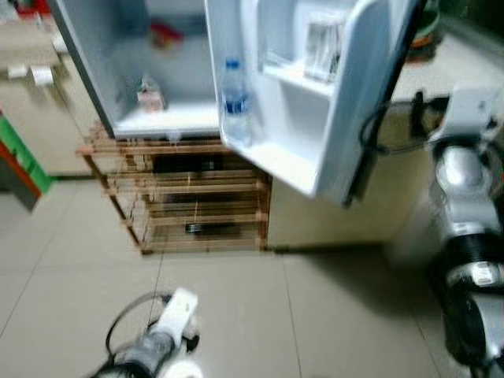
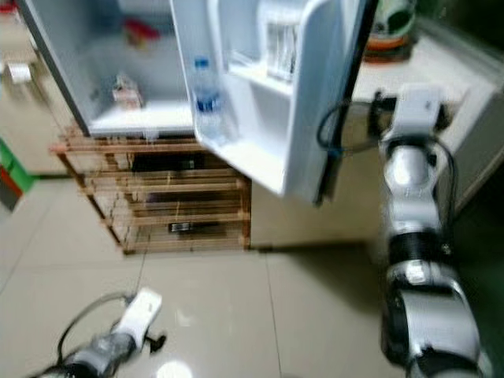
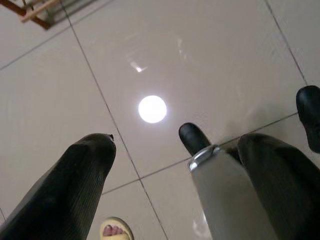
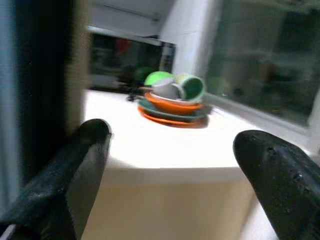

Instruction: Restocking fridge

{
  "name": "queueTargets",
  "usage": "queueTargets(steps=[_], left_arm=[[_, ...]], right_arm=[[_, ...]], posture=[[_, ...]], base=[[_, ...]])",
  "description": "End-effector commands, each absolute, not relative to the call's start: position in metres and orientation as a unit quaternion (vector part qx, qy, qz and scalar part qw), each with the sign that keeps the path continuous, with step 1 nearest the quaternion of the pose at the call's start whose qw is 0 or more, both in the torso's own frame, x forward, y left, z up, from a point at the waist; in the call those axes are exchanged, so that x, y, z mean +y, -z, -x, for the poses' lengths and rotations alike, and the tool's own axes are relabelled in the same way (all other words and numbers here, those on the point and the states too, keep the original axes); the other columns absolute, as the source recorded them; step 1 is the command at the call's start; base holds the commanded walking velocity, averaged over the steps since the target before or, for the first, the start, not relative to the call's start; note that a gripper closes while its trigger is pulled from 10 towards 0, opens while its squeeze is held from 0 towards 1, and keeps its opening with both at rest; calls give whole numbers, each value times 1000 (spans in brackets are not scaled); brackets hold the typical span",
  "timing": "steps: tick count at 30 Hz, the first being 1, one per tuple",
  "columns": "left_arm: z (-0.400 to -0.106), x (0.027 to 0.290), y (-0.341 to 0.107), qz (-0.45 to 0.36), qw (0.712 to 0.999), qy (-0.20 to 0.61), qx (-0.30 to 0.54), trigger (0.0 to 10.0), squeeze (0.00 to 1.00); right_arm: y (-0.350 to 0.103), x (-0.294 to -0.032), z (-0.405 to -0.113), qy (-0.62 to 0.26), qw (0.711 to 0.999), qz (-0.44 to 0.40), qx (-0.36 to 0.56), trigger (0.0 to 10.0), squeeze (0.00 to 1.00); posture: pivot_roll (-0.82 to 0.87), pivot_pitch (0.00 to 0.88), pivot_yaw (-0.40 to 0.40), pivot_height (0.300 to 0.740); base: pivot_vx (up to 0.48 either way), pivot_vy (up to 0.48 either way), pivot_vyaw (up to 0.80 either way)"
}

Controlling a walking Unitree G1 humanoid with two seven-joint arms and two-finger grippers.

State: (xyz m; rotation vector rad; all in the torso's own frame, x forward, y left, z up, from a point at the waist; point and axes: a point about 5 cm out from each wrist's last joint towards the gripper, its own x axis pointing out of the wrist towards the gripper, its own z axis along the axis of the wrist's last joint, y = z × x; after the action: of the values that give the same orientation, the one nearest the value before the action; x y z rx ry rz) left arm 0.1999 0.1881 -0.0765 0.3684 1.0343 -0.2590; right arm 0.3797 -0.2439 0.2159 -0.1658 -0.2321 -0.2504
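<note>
The fridge [image 1: 157,118] stands open on a wooden rack [image 1: 189,197]. Its door [image 2: 315,94] swings out toward the right arm. The right tool [image 4: 170,165], fingers spread wide and empty, sits raised just beside the door's outer edge, facing the table [image 4: 165,155] with its stacked bowls [image 4: 172,100]. The left tool [image 3: 175,165], also wide and holding nothing, hangs low over the floor [image 3: 210,50], well apart from the fridge.

A water bottle [image 1: 235,102] stands upright at the inner end of the door's lower shelf: clear, blue-capped, blue-labelled. The right arm is nearer the door, so any push on it likely falls to that side.
</note>
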Motion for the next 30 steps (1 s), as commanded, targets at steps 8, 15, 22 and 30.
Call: queueTargets(steps=[8, 15, 22, 30], left_arm=[[-185, 198, 83, -193, 831, 118, 508, 10000, 0], [-184, 195, 83, -173, 834, 120, 511, 10000, 0], [-180, 191, 86, -173, 830, 132, 514, 10000, 0], [-234, 188, 54, -150, 911, 62, 379, 10000, 0]], right_arm=[[-239, -154, -386, -77, 986, 6, -148, 10000, 0], [-246, -77, -337, -315, 941, -72, -100, 10000, 0], [-255, -91, -285, -455, 854, -243, -72, 10000, 0], [-178, -197, -333, -51, 998, -17, 12, 10000, 0]], posture=[[-160, 0, 17, 740], [-157, 0, 10, 740], [-151, 0, 10, 740], [-145, 0, 13, 740]], base=[[0, 0, 0], [0, 0, 0], [0, 0, 0], [0, 0, 0]])
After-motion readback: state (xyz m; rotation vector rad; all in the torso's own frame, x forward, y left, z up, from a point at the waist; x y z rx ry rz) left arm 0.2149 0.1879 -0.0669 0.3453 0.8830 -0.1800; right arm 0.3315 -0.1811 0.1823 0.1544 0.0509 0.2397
